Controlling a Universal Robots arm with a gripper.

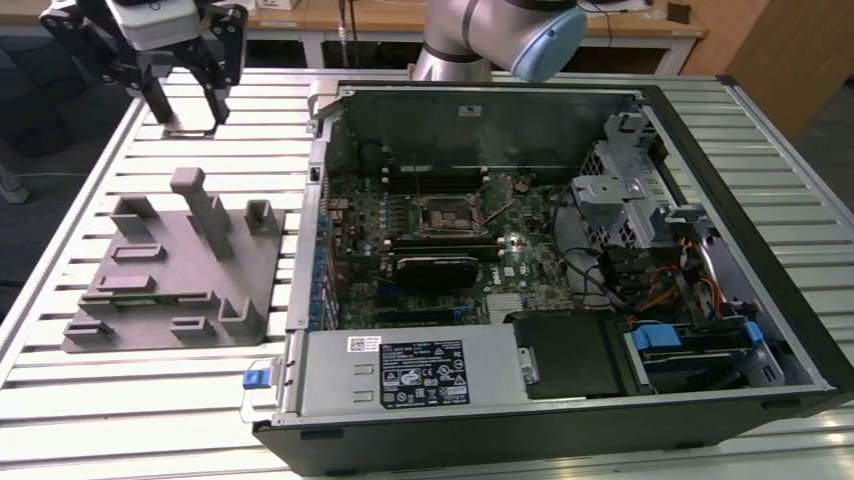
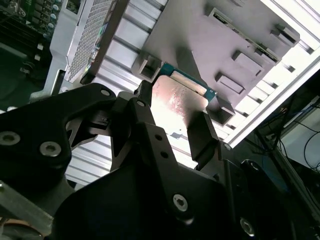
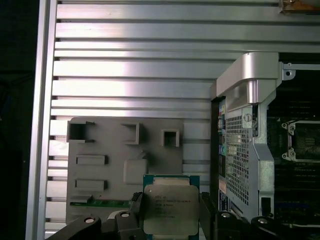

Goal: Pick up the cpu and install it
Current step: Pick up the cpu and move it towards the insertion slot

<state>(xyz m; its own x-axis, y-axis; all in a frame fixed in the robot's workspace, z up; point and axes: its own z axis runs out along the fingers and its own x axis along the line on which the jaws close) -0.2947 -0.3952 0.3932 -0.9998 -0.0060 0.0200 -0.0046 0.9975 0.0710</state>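
The cpu [image 3: 169, 209], a small square chip with a pale silver top and a green edge, sits clamped between my gripper's [image 3: 171, 216] two black fingers, which are shut on it. In the second wrist view the cpu [image 2: 179, 96] shows its shiny top between the fingers [image 2: 202, 136] of the gripper [image 2: 175, 114]. In the exterior view my gripper [image 1: 187, 108] hangs above the slatted table at the far left, beyond the grey holder block [image 1: 174, 270] and apart from it. The black socket [image 1: 443, 212] lies on the motherboard inside the open case.
The open computer case [image 1: 747, 250] takes up the exterior view's right, its metal wall [image 3: 250, 150] next to the holder block [image 3: 125, 160]. Drive bays and cables [image 1: 654, 260] stand inside it. The slatted table [image 1: 227, 180] runs under everything.
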